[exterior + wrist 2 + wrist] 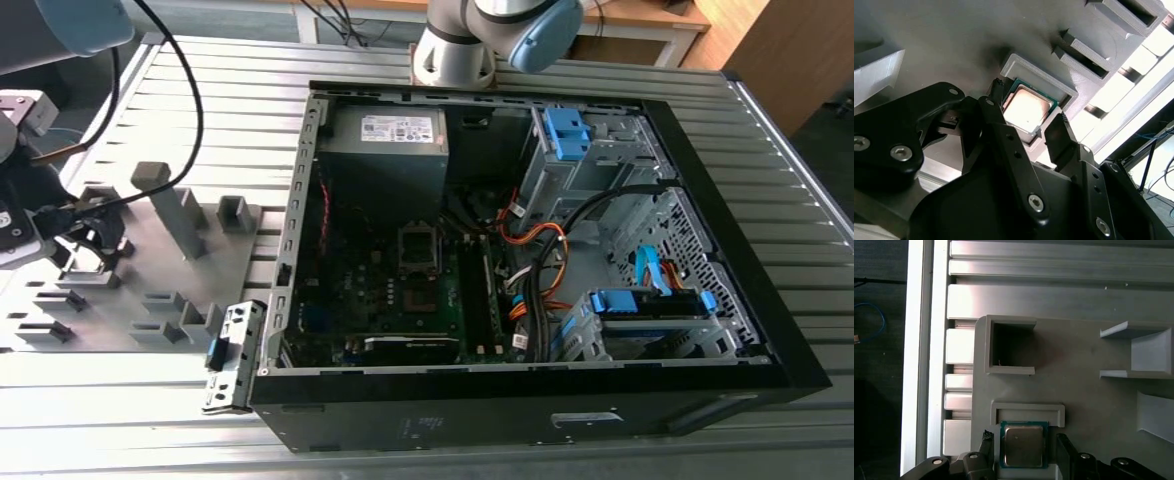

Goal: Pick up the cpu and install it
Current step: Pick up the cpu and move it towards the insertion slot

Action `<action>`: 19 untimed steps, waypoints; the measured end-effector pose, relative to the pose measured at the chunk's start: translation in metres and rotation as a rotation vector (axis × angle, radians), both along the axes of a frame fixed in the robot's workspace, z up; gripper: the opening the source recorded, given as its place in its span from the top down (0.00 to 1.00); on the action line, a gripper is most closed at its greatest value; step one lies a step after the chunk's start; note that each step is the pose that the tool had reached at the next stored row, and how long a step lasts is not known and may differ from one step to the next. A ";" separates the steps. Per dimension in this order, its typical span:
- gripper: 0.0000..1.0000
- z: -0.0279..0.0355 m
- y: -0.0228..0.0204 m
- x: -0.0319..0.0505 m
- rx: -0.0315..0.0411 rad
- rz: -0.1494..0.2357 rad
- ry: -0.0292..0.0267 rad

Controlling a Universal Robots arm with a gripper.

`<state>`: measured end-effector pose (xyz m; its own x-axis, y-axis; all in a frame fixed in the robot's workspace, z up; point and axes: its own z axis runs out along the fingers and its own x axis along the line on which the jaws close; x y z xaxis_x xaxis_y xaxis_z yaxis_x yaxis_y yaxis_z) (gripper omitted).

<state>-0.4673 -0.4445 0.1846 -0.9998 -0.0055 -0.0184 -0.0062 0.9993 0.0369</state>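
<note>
With jaws open and empty, the black two-finger gripper straddles the thin, square, silver-faced cpu seated in a grey plastic fixture pocket; the part is judged light, stiff and fragile, so grip it by opposite edges.

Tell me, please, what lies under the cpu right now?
The cpu lies flat in a shallow grey holder on the fixture plate, with the open gripper straddling it. The holder's raised rim shows; its floor beneath the chip is covered.
</note>
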 end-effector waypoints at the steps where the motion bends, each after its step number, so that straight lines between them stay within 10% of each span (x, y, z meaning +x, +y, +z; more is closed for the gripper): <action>1: 0.40 0.0000 0.0000 0.0000 0.0000 0.000 0.0000; 19: 0.53 -0.0003 0.0000 0.0000 0.0001 0.000 -0.0001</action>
